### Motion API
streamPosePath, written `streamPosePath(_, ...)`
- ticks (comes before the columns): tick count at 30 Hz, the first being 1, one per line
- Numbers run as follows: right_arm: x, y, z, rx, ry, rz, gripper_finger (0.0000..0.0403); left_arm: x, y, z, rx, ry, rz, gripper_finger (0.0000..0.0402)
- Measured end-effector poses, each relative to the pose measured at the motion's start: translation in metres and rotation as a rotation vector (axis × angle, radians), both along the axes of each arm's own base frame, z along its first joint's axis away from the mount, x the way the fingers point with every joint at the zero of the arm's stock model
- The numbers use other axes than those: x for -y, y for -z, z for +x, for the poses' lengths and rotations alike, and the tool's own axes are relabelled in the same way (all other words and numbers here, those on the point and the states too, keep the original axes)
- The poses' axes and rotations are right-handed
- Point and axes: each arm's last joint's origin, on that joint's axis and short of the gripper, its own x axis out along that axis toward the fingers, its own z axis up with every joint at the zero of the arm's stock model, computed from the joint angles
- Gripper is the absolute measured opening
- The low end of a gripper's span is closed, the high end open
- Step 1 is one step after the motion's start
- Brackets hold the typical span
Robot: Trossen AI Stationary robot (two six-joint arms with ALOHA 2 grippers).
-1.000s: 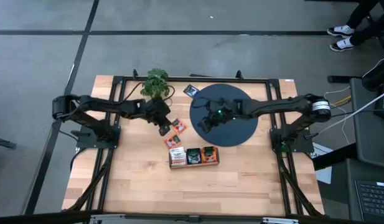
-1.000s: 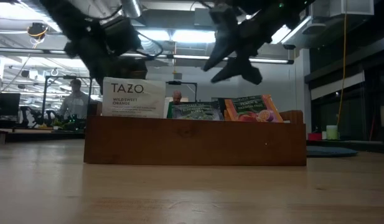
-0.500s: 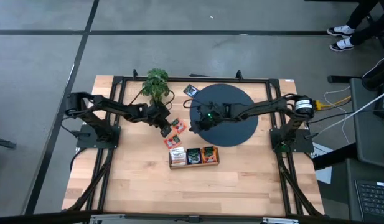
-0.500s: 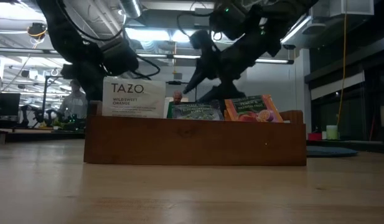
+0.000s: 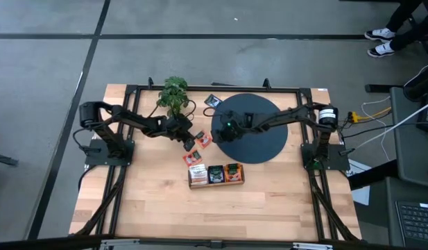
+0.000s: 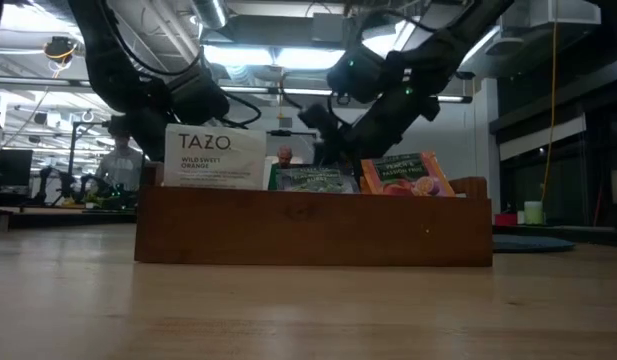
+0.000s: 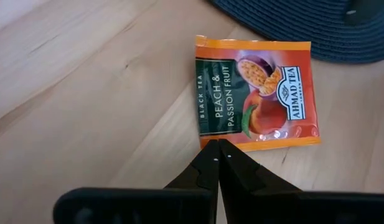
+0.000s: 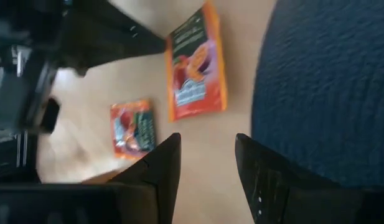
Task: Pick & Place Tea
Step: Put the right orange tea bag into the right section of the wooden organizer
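The left pincer [image 7: 216, 155] is pinched fully shut with nothing in it, its tip just beside an orange peach and passion fruit tea packet [image 7: 257, 93] lying flat on the wooden surface [image 5: 165, 208] by the dark round mat [image 5: 259, 142]. The right pincer [image 8: 204, 165] hangs over the mat's left edge, fingers apart and empty. A second orange packet [image 8: 133, 127] lies nearby.

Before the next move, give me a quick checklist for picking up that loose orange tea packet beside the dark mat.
1. Orange packet lying flat on the table: ok.
2. Packet clear of the dark mat: ok, just beside it.
3. Left claw at the packet's edge: ok.
4. Left claw open for a pick: not ok, shut.
5. Right claw open: ok, over the mat's rim.
6. Wooden box has room: cannot tell.
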Motion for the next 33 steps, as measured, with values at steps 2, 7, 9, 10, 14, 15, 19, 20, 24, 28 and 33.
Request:
streamPosePath(2,0.004,0.004,0.000,-0.010,0.018,0.009,0.0154,0.000,0.001,0.001,0.002,0.000,0.000,0.0003)
streamPosePath(7,0.011,0.012,0.003,0.015,0.025,0.035,0.0154,0.000,0.000,0.001,0.013,0.000,0.004,0.0002)
streamPosePath(9,0.013,0.014,0.005,0.029,0.038,0.052,0.0154,0.000,0.000,0.001,0.019,0.000,0.005,0.0003)
streamPosePath(10,0.014,0.015,0.006,0.038,0.042,0.059,0.0154,-0.001,0.000,0.002,0.022,0.000,0.008,0.0002)
streamPosePath(14,0.016,0.018,0.007,0.038,0.051,0.075,0.0154,-0.001,-0.001,0.003,0.041,-0.001,0.014,0.0002)
streamPosePath(15,0.017,0.018,0.006,0.036,0.053,0.076,0.0154,-0.001,-0.001,0.003,0.043,-0.002,0.015,0.0002)
streamPosePath(19,0.021,0.018,0.006,0.037,0.067,0.069,0.0154,-0.001,-0.001,0.003,0.043,-0.003,0.018,0.0002)
streamPosePath(20,0.022,0.018,0.005,0.037,0.070,0.070,0.0154,-0.001,-0.001,0.003,0.044,-0.004,0.018,0.0002)
streamPosePath(24,0.023,0.018,0.005,0.036,0.078,0.073,0.0154,-0.001,-0.002,0.004,0.050,-0.005,0.021,0.0002)
streamPosePath(28,0.023,0.019,0.005,0.029,0.095,0.091,0.0154,-0.002,-0.002,0.004,0.059,-0.014,0.020,0.0002)
streamPosePath(33,0.023,0.025,0.005,0.015,0.110,0.120,0.0154,-0.002,-0.003,0.005,0.074,-0.027,0.020,0.0002)
